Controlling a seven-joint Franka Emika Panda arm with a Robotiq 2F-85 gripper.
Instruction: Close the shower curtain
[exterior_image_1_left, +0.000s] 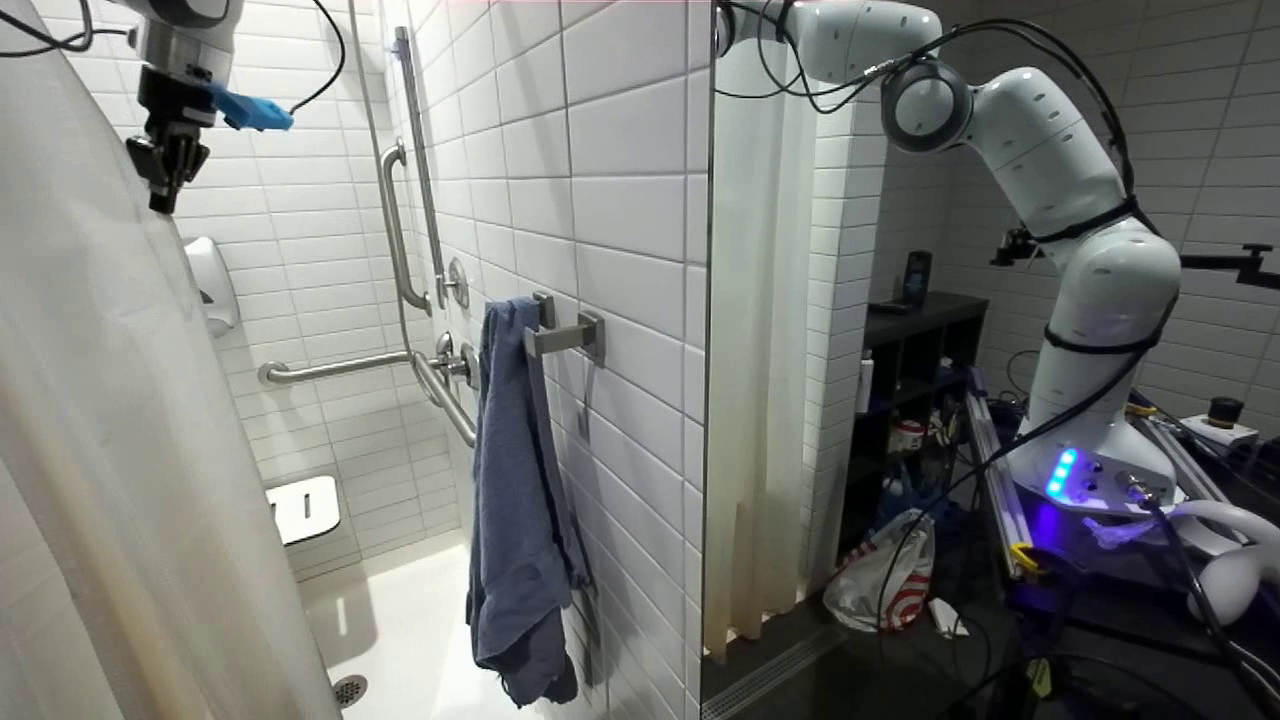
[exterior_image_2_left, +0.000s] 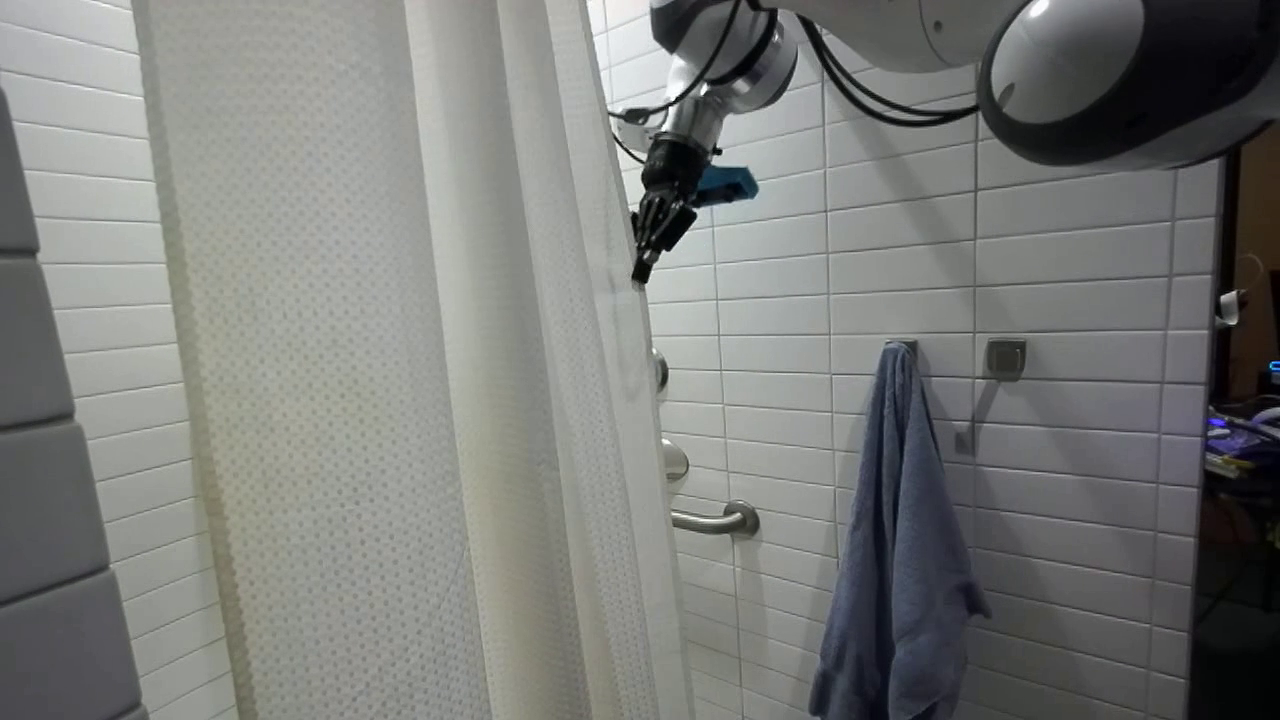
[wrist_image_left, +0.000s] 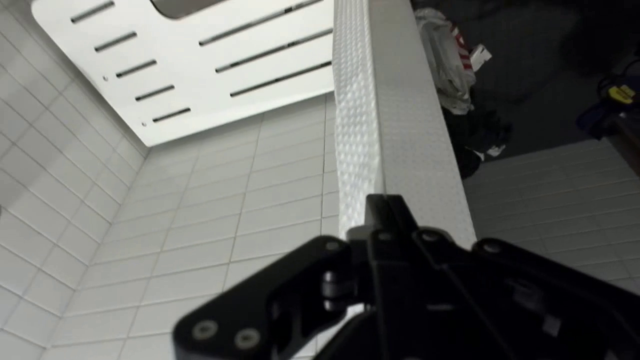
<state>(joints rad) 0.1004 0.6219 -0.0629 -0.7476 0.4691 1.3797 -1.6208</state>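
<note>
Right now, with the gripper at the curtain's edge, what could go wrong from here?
The gripper pinches the curtain only at its edge, so it might slip out. The towel hangs on the wall across from the curtain, which might brush it. The curtain's top is out of frame, so a jam there could go unseen.

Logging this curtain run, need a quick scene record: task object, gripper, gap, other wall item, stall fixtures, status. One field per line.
Task object: off-white shower curtain, long vertical folds, partly drawn
Gripper: shut on the shower curtain's edge
Gap: open between that edge and the white tiled wall
Other wall item: blue-grey towel, hanging, apart from the shower curtain
Stall fixtures: slotted white shower seat, metal grab bar, floor drain
Status: not fully closed
</note>
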